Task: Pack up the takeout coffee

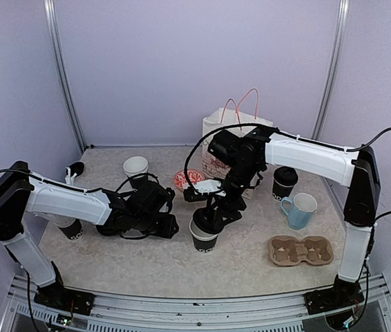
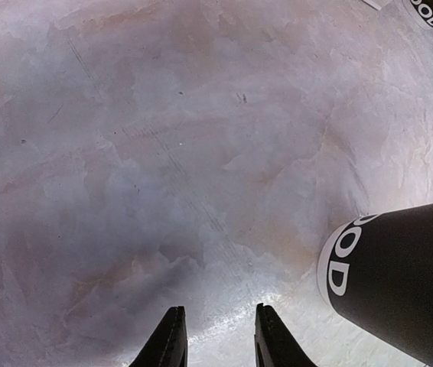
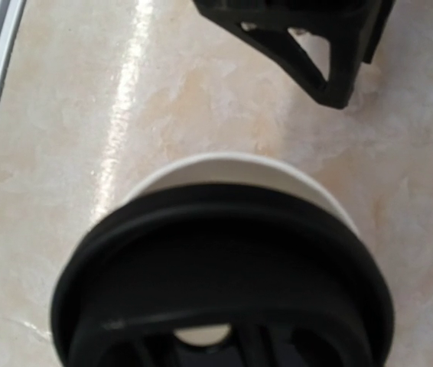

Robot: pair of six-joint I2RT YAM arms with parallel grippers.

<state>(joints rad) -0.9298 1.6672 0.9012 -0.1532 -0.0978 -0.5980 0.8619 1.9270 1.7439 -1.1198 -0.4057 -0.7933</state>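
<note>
1. Centre cup [image 1: 202, 238]: black, upright on the table [image 1: 147, 266], just ahead of the left gripper [image 2: 219, 308]. Its white rim shows in the right wrist view.
2. Lid [image 3: 224, 260]: black, held by the right gripper [image 1: 213, 214] directly over the centre cup and covering most of the mouth. The left rim is exposed, so the lid is not seated.
3. Right fingers: hidden behind the lid, but closed on it by all appearance.
4. Left fingers [image 2: 174, 336]: a narrow gap between them, holding nothing, low over the table.
5. Lidded cup [image 1: 284, 181]: upright at right, beside the blue mug [image 1: 300, 209]. The mug interior is white.
6. Open cup [image 1: 136, 167]: stands at rear left. I cannot tell what is in it.
7. Left cup [image 1: 71, 228]: partly hidden under the left arm.
8. Carrier [image 1: 300, 250]: near right, its wells showing bare cardboard.
9. Bag [image 1: 233, 131]: white with pink handles, behind the right arm. Its inside is not visible.
10. A red-and-white item [image 1: 184, 180] by the bag looks like a round dish.
11. The table is pale and marbled. The walls are lilac.
</note>
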